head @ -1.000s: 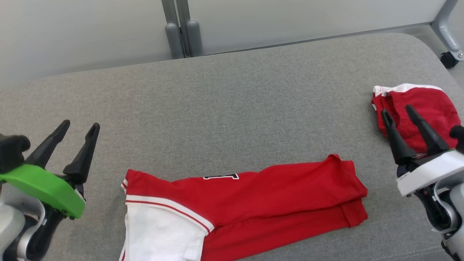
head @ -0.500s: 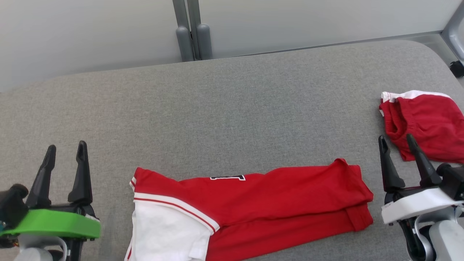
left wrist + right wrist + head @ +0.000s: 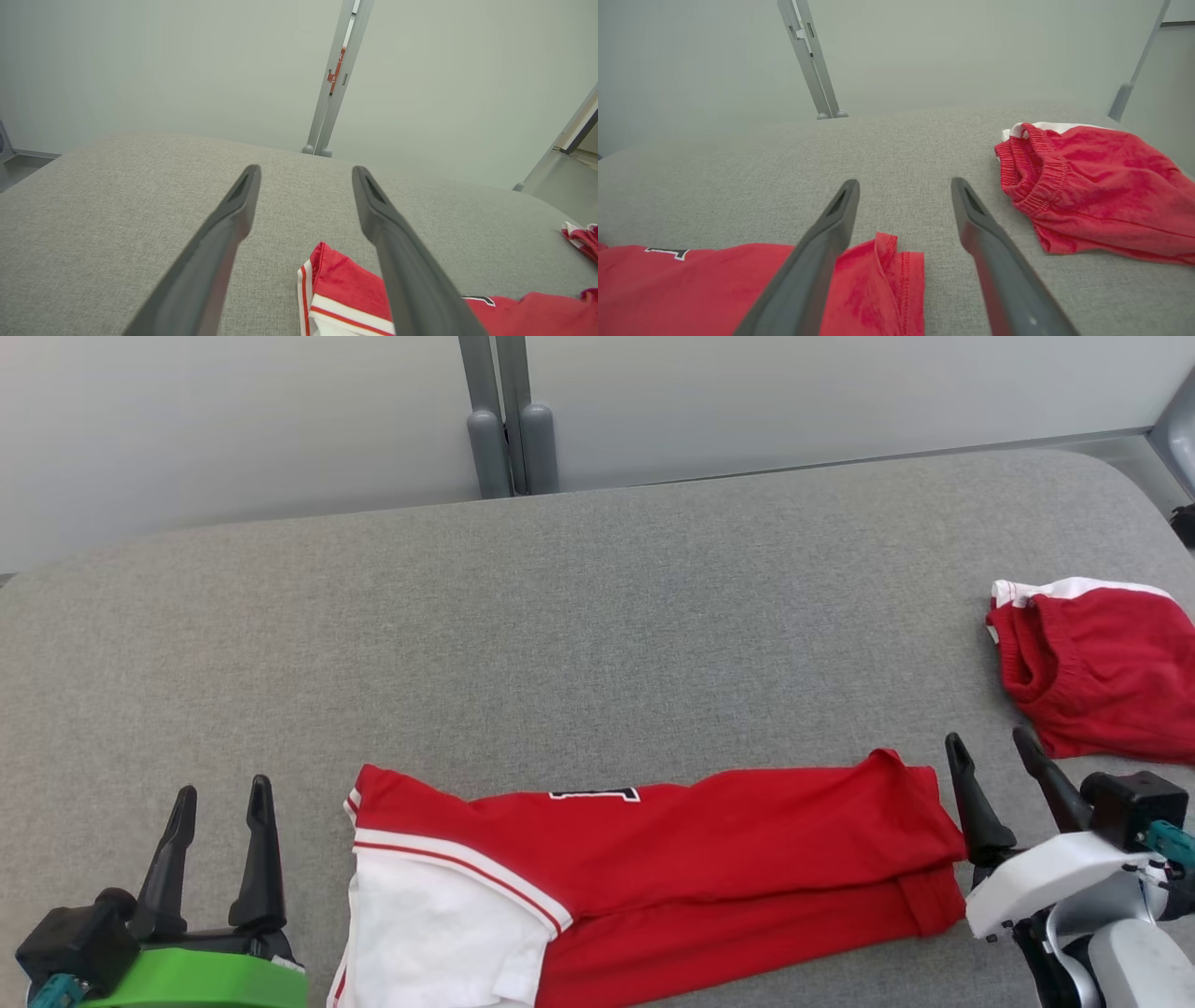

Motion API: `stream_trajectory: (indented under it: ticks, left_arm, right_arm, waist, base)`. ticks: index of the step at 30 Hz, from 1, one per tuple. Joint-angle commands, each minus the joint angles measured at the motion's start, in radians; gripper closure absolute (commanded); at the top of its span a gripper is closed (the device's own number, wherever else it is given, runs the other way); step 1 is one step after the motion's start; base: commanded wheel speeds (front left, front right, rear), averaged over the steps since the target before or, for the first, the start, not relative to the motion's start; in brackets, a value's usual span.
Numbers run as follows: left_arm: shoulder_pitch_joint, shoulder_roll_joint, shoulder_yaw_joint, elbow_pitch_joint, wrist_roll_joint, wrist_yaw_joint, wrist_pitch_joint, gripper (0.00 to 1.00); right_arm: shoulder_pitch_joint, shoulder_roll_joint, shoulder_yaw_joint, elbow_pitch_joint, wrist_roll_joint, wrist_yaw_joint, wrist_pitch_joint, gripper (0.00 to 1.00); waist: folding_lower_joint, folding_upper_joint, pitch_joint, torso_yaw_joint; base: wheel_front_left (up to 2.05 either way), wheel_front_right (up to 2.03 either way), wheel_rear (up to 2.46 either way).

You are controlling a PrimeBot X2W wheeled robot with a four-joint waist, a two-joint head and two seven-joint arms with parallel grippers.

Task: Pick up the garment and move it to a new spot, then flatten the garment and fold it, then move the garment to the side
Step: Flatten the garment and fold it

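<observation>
Head view: grey padded surface (image 3: pixel 597 616) before a pale wall (image 3: pixel 233 420). Folded red-and-white jersey (image 3: pixel 700 840) lies at its near edge, long axis left-right, white end left. Flanking it, left gripper (image 3: pixel 221 791) and right gripper (image 3: pixel 988 737) gape wide, empty.

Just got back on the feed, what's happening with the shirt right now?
Nothing is held. The red and white jersey lies folded into a long strip on the grey padded surface. The left gripper is beside its white end and the right gripper beside its red end, both with jaws open and empty. Red shorts lie apart, far right.
</observation>
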Motion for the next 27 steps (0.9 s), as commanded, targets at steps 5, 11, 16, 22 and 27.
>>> stream_trajectory:
  ticks: [5, 11, 16, 22, 27]
  left_arm:
    - [-0.025, -0.043, 0.014, 0.031, 0.051, -0.050, -0.002, 0.00]
    - [-0.038, -0.074, 0.011, 0.063, 0.083, -0.076, -0.002, 0.00]
    - [-0.047, -0.088, 0.012, 0.087, 0.099, -0.090, -0.002, 0.00]
    - [-0.056, -0.094, 0.007, 0.110, 0.112, -0.101, -0.002, 0.00]
    - [-0.068, -0.093, -0.001, 0.122, 0.122, -0.106, -0.002, 0.00]
  right_arm:
    - [-0.053, -0.012, 0.025, 0.097, 0.003, -0.001, 0.124, 0.00]
    - [-0.088, 0.012, 0.019, 0.200, 0.038, -0.001, 0.268, 0.00]
    - [-0.092, 0.031, 0.003, 0.252, 0.090, -0.001, 0.416, 0.00]
    - [-0.112, 0.055, 0.020, 0.294, 0.169, -0.001, 0.599, 0.00]
    - [-0.151, 0.062, 0.035, 0.283, 0.213, -0.001, 0.611, 1.00]
  waist:
    - [0.0000, 0.0000, 0.013, 0.009]
    - [0.0000, 0.0000, 0.014, 0.021]
    - [0.0000, 0.0000, 0.016, 0.024]
    - [0.0000, 0.0000, 0.018, 0.023]
    - [0.0000, 0.0000, 0.023, 0.028]
  base:
    - [0.00, 0.00, 0.00]
    - [0.00, 0.00, 0.00]
    - [0.00, 0.00, 0.00]
    - [0.00, 0.00, 0.00]
    - [0.00, 0.00, 0.00]
